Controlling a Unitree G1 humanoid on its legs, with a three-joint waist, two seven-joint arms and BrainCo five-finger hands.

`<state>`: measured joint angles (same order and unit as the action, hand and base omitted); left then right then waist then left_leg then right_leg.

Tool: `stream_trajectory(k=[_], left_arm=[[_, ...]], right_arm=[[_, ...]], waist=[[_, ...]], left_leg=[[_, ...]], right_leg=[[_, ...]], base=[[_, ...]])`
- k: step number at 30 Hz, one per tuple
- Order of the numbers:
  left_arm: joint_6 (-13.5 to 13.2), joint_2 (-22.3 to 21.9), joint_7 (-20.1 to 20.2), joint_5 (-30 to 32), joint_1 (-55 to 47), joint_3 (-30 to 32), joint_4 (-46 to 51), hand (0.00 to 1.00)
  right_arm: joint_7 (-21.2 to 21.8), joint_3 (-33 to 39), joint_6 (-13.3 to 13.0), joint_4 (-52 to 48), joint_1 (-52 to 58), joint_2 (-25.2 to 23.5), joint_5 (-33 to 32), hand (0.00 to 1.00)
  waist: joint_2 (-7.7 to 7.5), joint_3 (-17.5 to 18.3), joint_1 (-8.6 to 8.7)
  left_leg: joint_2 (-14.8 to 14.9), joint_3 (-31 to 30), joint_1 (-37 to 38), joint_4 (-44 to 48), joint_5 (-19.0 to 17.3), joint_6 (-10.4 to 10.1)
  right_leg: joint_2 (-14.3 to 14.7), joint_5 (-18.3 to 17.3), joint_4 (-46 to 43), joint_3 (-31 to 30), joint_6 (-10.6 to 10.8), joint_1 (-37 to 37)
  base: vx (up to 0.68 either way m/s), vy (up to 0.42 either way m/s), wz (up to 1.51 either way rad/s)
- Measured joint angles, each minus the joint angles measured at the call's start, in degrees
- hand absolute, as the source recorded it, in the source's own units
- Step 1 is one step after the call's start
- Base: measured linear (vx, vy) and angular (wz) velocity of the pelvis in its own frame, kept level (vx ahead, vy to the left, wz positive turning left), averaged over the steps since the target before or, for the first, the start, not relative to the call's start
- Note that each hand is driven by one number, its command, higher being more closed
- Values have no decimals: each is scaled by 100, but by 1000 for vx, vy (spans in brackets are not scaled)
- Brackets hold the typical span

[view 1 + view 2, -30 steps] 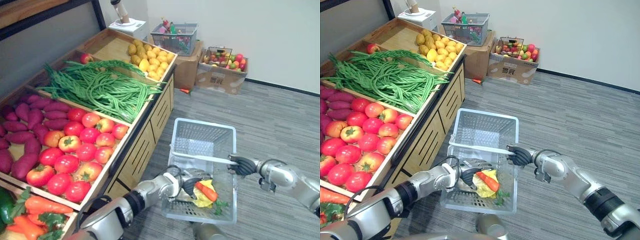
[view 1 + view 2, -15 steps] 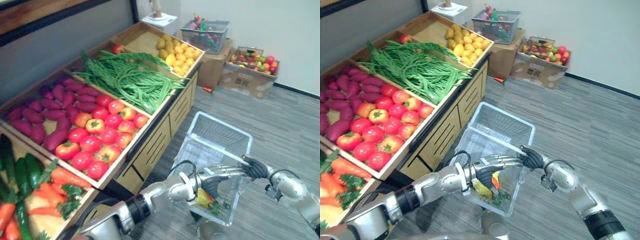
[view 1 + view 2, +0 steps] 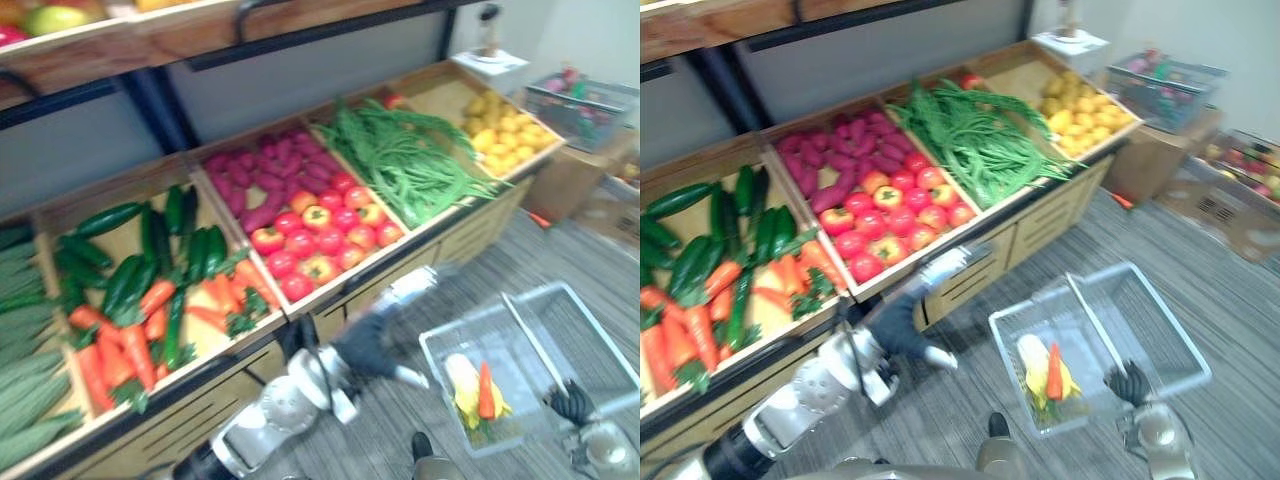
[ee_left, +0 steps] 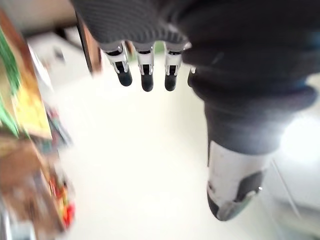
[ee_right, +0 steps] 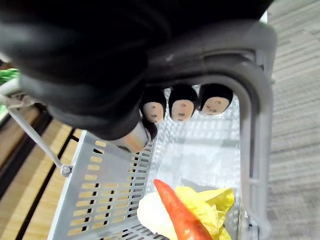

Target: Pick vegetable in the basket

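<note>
Nearest me, the right robot hand (image 3: 1129, 383) was clamped round the handle (image 5: 255, 125), fingers (image 5: 182, 107) curled over the bar, carrying the basket (image 3: 1060, 293) above the floor. One carrot (image 3: 485, 390) lay in the basket's near end on a yellow-leafed vegetable (image 5: 200, 207); the far end was bare.

Left of the basket and just beyond it, the left robot hand (image 3: 372, 345) hung in the gap between basket and counter (image 3: 470, 230), fingers (image 4: 145, 75) straight and apart, holding nothing.

Judgement: the step in hand was the reach for another vegetable. The basket was partly stocked and the picking hand was free.

On the counter, the bin of loose carrots (image 3: 130, 330) and cucumbers (image 3: 150, 250) lay left of that hand and well apart from it. The tomatoes (image 3: 320, 235) were the closest stock, just past the counter's front edge. Sweet potatoes (image 3: 265, 180) sat behind them. Green beans (image 3: 405, 165) and yellow produce (image 3: 510, 125) lay farther right.

Judgement: the next move called for carrying the free hand over the front edge and lowering it onto a single piece. The fingers would have to close without rolling the neighbours, while the basket was held level.
</note>
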<state>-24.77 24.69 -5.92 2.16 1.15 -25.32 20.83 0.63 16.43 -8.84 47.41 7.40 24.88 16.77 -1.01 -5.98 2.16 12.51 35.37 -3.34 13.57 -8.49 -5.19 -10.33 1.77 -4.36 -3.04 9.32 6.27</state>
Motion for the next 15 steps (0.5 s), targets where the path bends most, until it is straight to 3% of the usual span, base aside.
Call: stream_trajectory(k=[3,6,8,11,15], left_arm=[[44,-644,-293,-339,-599,1549,-34,0],[248,-1264,-509,-685,-831,2615,-236,0],[295,-1520,-699,-785,-876,3080,-521,0],[593,-1645,-1026,-759,-1024,3709,-1368,0],[943,-1797,-1304,-699,-1208,4416,-2348,0]], right_arm=[[-164,606,109,904,32,-360,-202,100],[-386,1177,146,1427,114,-578,-205,100],[-526,1381,155,1603,113,-735,-209,100],[-570,1525,237,1655,139,-996,-257,100],[-699,1525,254,1654,198,-1254,-373,100]], waist=[[-72,105,-122],[-81,137,-209],[-63,180,-260],[-117,226,-243],[-219,329,-250]], left_leg=[[-338,-632,-60,-636,496,65],[-572,-1169,-57,-1224,954,125],[-669,-1462,-58,-1542,1204,129],[-709,-1896,-39,-1875,1461,128],[-721,-2115,-48,-1941,1501,130]], right_leg=[[-149,-51,125,566,-19,-174],[-213,-69,230,1036,-33,-357],[-208,-120,223,1297,-70,-394],[-161,-235,213,1664,-173,-484],[-154,-353,210,1856,-143,-574]], base=[[34,-35,107],[11,-22,101],[-33,-5,80],[-45,-2,59],[-37,14,28]])
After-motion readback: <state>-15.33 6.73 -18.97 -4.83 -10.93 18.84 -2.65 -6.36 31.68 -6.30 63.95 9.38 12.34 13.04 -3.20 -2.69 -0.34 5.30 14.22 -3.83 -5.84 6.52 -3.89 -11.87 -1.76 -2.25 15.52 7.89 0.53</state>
